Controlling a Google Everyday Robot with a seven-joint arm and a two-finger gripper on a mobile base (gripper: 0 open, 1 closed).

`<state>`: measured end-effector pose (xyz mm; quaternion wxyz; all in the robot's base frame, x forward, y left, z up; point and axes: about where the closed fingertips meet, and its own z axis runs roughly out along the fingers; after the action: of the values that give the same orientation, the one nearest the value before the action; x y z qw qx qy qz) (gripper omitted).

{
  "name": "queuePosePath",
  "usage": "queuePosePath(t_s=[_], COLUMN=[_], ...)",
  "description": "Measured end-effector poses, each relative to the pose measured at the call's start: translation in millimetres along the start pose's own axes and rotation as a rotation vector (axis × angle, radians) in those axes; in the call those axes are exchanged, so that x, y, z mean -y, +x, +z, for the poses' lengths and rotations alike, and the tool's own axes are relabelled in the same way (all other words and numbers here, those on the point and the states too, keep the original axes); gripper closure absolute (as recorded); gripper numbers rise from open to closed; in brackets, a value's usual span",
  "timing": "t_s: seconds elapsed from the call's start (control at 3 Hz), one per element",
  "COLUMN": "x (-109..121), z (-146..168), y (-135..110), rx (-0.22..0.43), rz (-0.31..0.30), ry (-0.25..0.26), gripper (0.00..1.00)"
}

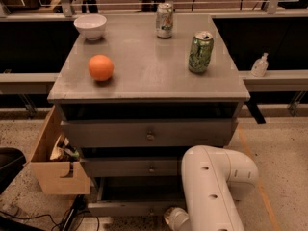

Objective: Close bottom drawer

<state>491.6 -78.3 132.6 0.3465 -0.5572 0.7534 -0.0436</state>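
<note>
Down at the foot of the grey cabinet we see the bottom drawer pulled out. Its slim front stands forward of the 2 taller drawers above it, and the shallow tray behind that front shows as a dark open strip. The top drawer and the middle drawer sit further back, each with a small round knob at its centre.

The white arm comes in from the lower right, bends and runs down to the bottom edge of the view. The gripper shows only as a pale rounded stub at that edge, just in front of the bottom drawer's front and right of its middle. We cannot tell whether it is open or closed, or whether it touches the drawer.

On the cabinet top we count 4 things, all well apart. A white bowl stands at the far left corner, and an orange lies nearer us on the left. A pale can is upright at the far edge, and a green can is upright on the right.

Left of the cabinet, a cardboard box with a cut-out handle stands on the speckled floor with small items inside. On the ledge to the right stands a small pump bottle.
</note>
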Motion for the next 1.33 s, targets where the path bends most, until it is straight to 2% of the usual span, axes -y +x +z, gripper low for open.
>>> queuePosePath(t_s=[0.67, 1.0, 1.33], x=[-9.3, -9.3, -9.3], z=[-5.9, -5.9, -5.8], y=[1.0, 1.0, 0.9], rx=[0.001, 0.001, 0.001], rz=[0.000, 0.000, 0.000], ry=[0.000, 0.000, 0.000], gripper=[0.00, 0.00, 0.19])
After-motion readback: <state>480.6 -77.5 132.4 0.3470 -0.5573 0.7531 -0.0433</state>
